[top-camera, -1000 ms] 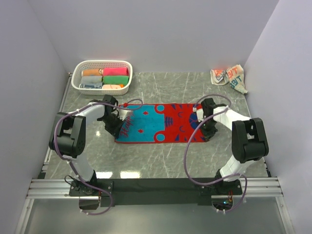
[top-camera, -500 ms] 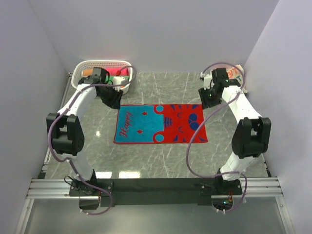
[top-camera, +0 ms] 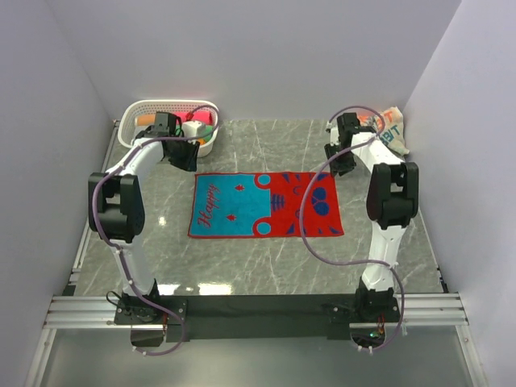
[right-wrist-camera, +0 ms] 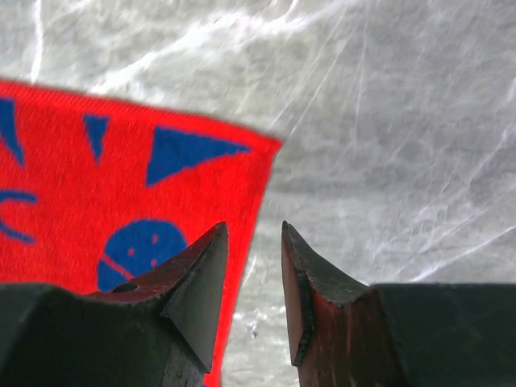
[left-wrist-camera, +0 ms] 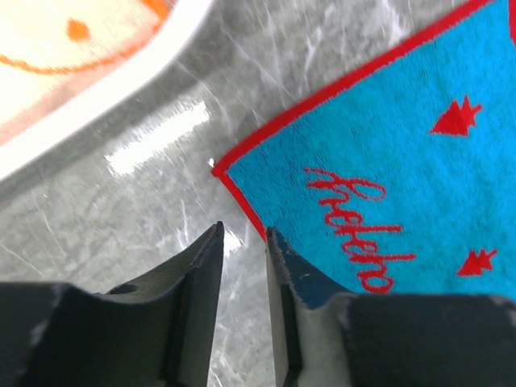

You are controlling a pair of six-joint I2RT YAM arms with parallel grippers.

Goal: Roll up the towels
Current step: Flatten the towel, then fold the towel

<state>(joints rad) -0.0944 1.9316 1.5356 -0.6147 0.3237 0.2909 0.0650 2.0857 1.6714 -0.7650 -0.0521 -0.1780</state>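
Note:
The red towel with a blue half lies flat in the middle of the table, its blue end on the left. A cream towel with orange-red letters sits crumpled at the back right. My left gripper hovers just beyond the towel's far left corner. Its jaws are open by a narrow gap, with nothing between them. My right gripper is at the far right corner, where red cloth shows. Those jaws are also open and empty, and the left finger overlaps the towel's edge.
A white basket holding several rolled towels stands at the back left, close behind my left gripper; its rim fills the left wrist view's top left. Grey walls close in the marble table on three sides.
Both grippers left the towel's ends and moved back to its far corners, opening their jaws. The towel's left end lies flat.

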